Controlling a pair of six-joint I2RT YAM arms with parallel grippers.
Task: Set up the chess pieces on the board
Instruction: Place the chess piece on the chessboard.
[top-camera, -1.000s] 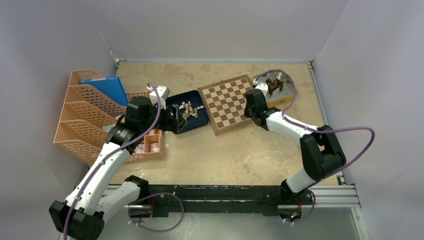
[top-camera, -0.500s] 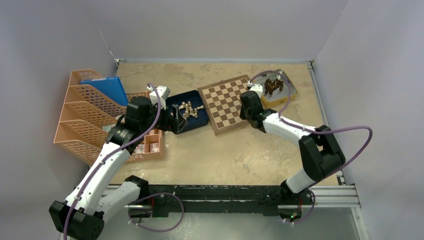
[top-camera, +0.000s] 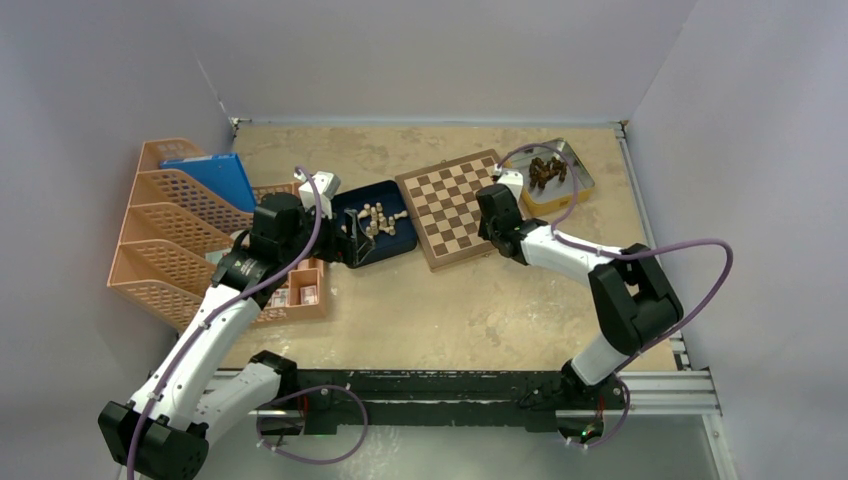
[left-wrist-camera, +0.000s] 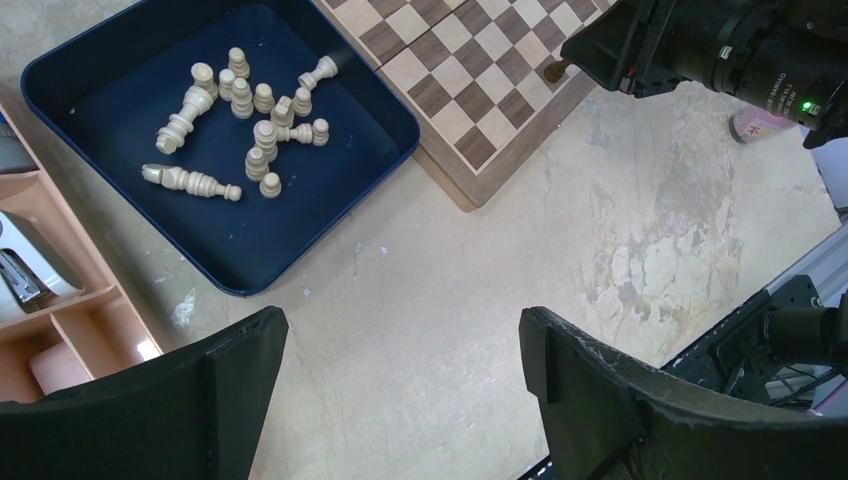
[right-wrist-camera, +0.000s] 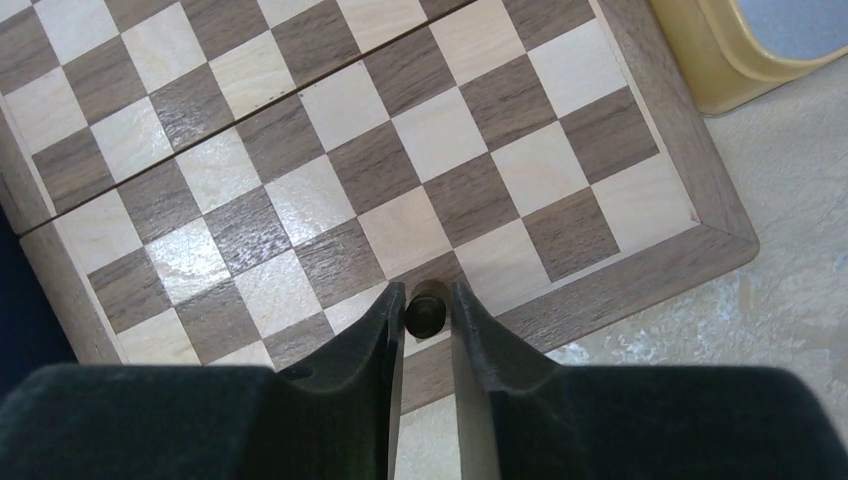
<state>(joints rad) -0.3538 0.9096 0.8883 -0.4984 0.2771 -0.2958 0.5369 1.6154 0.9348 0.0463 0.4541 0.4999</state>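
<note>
The board lies at mid table, with a dark piece standing on a near-edge square. My right gripper is low over its near right edge. In the right wrist view the gripper is closed narrowly around a dark chess piece standing on an edge-row square of the board. More dark pieces sit in the metal tin. Cream pieces lie in the blue tray. My left gripper hangs open over bare table beside the tray, holding nothing.
Orange file racks with a blue folder stand at the left. A small orange organiser sits just in front of the left gripper. The tin's yellow rim lies just beyond the board's corner.
The right gripper has moved left along the board's near right corner with the dark piece. The left arm has not moved.
</note>
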